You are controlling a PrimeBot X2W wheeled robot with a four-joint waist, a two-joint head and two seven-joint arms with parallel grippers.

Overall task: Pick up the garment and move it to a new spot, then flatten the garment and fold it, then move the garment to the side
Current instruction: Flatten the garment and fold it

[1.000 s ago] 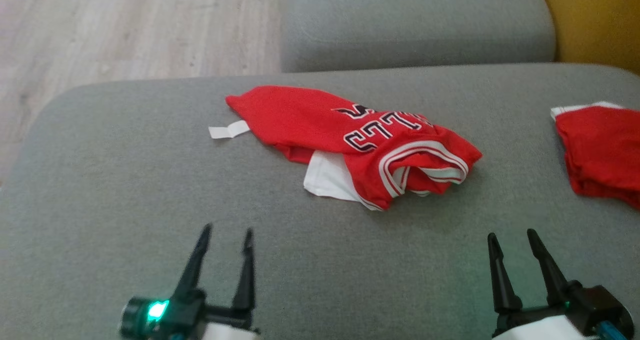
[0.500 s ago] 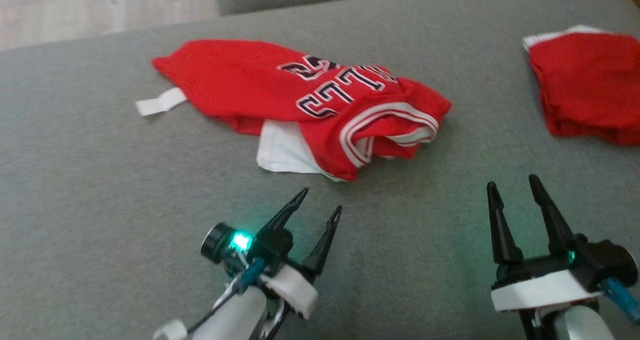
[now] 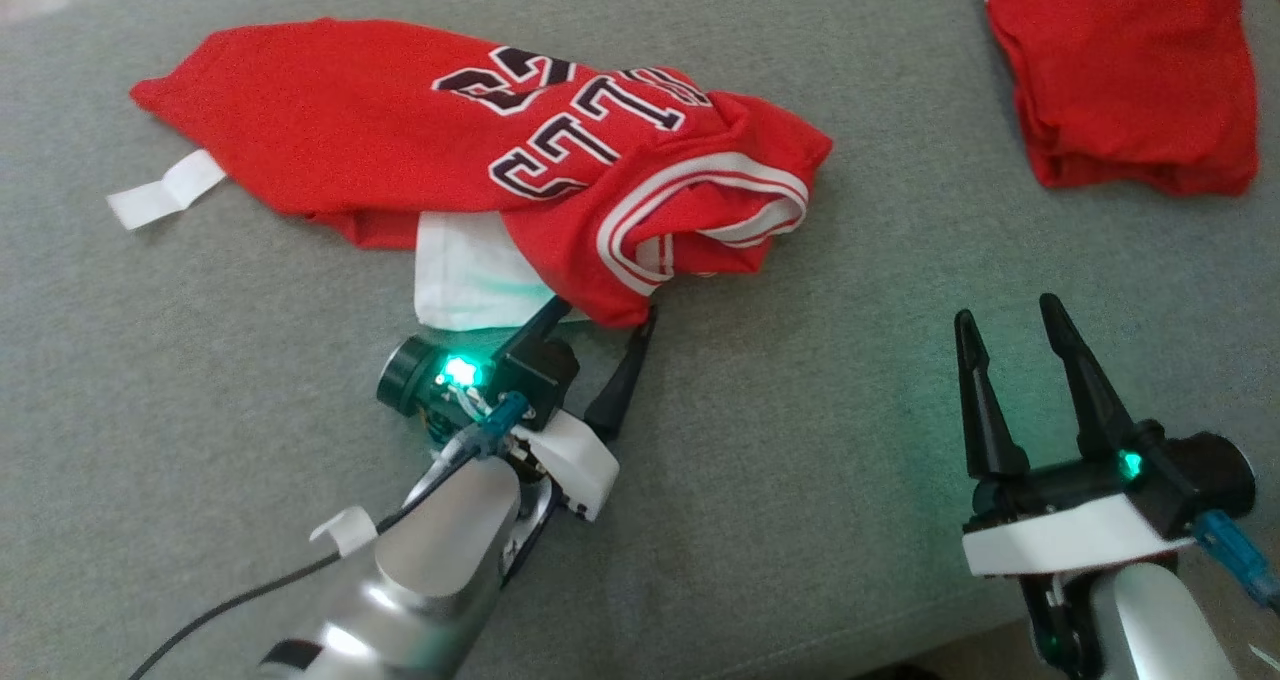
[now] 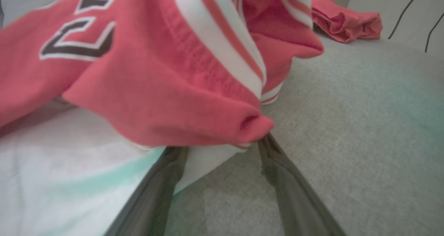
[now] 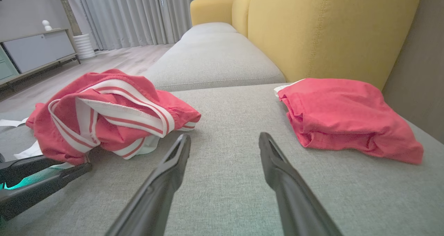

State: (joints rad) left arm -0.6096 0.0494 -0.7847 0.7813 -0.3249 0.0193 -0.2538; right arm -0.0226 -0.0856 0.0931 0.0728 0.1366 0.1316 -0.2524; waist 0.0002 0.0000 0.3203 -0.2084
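Red jersey (image 3: pixel 340 130) crumpled mid sofa cushion (image 3: pixel 850 380): light, limp, likely to sag (thin knit), so I'd pinch the thick near corner fold that the spread left jaws straddle; right jaws spread, empty.

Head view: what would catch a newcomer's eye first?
The crumpled red jersey with black-and-white lettering, lying across the grey cushion. The left claw, open, has its tips at the jersey's near edge by a white panel. A second red garment lies at the upper right, beyond the open right claw.
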